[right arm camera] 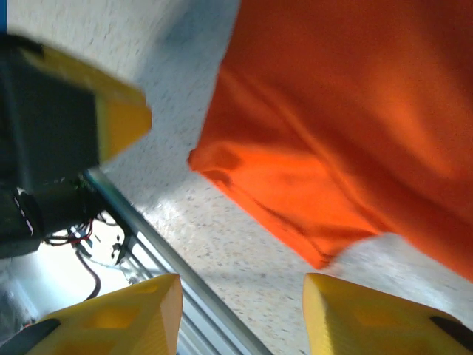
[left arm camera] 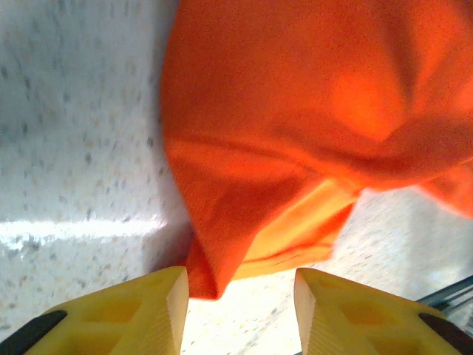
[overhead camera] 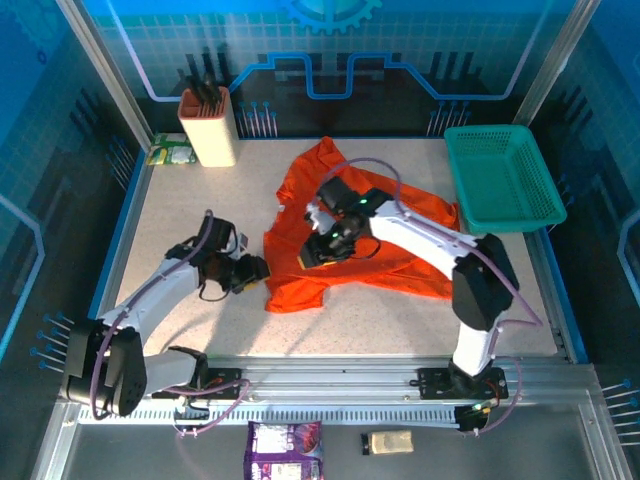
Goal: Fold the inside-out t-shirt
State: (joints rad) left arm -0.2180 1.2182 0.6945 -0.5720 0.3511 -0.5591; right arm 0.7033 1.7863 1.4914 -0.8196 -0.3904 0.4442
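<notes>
Speckled pale table [overhead camera: 350, 325] stretches from the rail [overhead camera: 340, 378] at my bases towards the blue walls. Nearest me, my left tool [left arm camera: 240, 296] sits low with its yellow jaws apart and nothing clamped, and a hem corner of the inside-out t-shirt [left arm camera: 295, 133] lies just ahead of the gap. The shirt is rumpled across the middle of the table, bunched into soft ridges. My right tool [right arm camera: 240, 296] hovers over it, jaws likewise apart and empty, with a doubled hem edge in front of it. I judge the cloth light, thin and limp. It should sag, drag and slip rather than hold a shape, so I would pinch stitched hem corners or shoulder seams, one per tool, not the loose middle. Farther off to the right stands a teal mesh basket [overhead camera: 497, 180].
</notes>
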